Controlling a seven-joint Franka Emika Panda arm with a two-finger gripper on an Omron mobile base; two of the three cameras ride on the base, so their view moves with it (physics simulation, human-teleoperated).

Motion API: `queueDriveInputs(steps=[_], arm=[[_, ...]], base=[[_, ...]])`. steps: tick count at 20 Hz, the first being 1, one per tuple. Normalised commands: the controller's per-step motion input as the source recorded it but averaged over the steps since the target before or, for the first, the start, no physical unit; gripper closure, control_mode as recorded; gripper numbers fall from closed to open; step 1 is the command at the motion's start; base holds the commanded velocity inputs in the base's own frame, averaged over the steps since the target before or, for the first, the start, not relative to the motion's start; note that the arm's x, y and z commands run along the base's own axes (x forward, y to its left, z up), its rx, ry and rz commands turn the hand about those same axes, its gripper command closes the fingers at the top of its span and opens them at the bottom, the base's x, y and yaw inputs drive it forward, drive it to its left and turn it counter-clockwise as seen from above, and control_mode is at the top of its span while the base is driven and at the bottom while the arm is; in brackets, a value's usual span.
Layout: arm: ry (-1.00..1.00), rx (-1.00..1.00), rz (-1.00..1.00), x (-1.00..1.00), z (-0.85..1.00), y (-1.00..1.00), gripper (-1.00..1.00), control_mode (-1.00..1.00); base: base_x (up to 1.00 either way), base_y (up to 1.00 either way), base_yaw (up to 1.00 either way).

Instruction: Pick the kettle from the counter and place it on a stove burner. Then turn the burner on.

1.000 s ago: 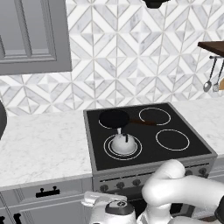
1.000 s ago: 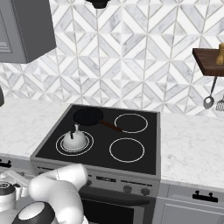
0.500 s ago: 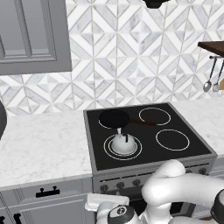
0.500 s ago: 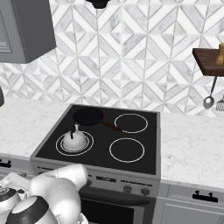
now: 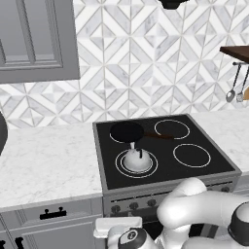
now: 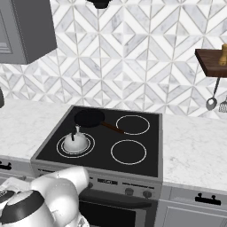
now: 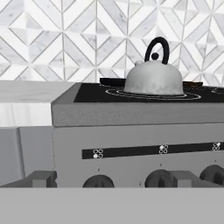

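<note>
Arm has dropped lower in front of the stove over the last second; kettle (image 5: 137,160) hasn't budged, sitting centred on the front-left stove burner (image 5: 119,167), black pan (image 5: 126,131) just behind it. Gripper is level with the knobs (image 7: 98,180); can't tell how the jaws stand. Risk, I'd judge: several similar knobs in a row, so grabbing the wrong one lights a different burner.
</note>
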Motion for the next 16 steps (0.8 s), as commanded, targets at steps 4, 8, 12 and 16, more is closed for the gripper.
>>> queueDriveInputs(steps=[4,8,12,16], arm=[[0.0,0.0,0.01,0.08,0.0,-0.2,-1.0,-1.0],[0.0,0.0,0.01,0.06,0.0,-0.25,-1.0,-1.0],[0.0,0.0,0.02,0.13,-0.19,-0.07,-1.0,-1.0],[0.0,0.0,0.04,0.16,-0.33,0.0,-1.0,-1.0]], base=[[0.0,0.0,0.0],[0.0,0.0,0.0],[0.0,0.0,0.0],[0.0,0.0,0.0]])
